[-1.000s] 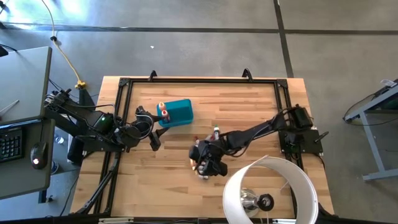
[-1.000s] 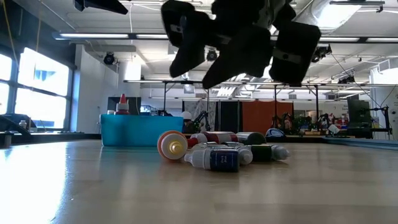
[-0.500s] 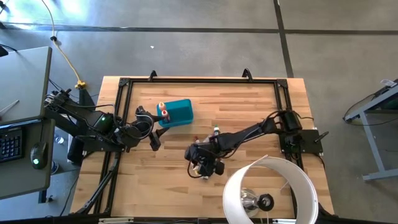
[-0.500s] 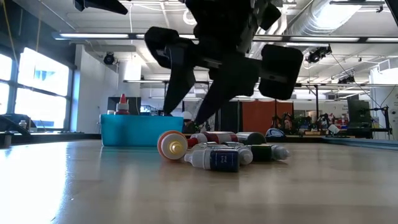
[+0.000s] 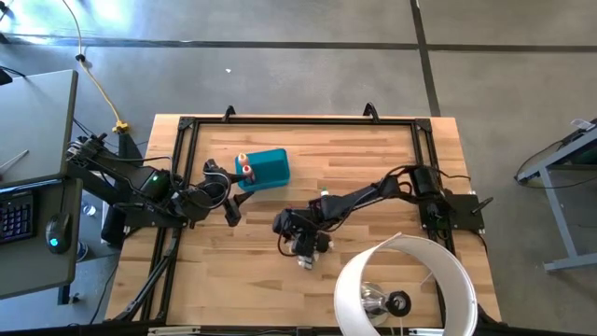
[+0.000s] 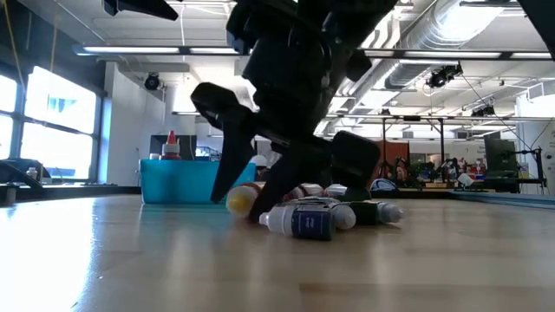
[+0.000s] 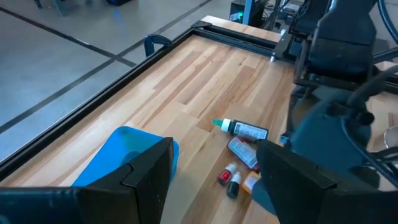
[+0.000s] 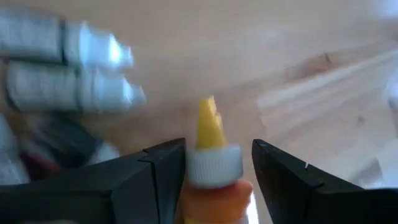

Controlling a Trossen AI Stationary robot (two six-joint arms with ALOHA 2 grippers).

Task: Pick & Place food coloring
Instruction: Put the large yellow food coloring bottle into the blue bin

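Fingers of my right gripper (image 8: 211, 171) are spread around the orange bottle (image 8: 212, 180) on the counter (image 5: 373, 159). I should squeeze gently below its cap, then lift straight up. My left gripper (image 7: 211, 174) waits, spread, near the teal bin (image 5: 266, 169).

right tool (image 8: 212, 174): low at table centre, fingers spread | left tool (image 7: 214, 177): parked near table's left edge, fingers spread

A teal bin (image 5: 265, 169) is being shown on a pale, striped wood-grain table (image 5: 354, 149) framed by black rails. An orange bottle (image 8: 212, 180) with a white collar and yellow tip is being seen between the black fingers of the right gripper (image 8: 211, 163). At its ten o'clock, white-capped bottles (image 8: 68, 68) are being shown.
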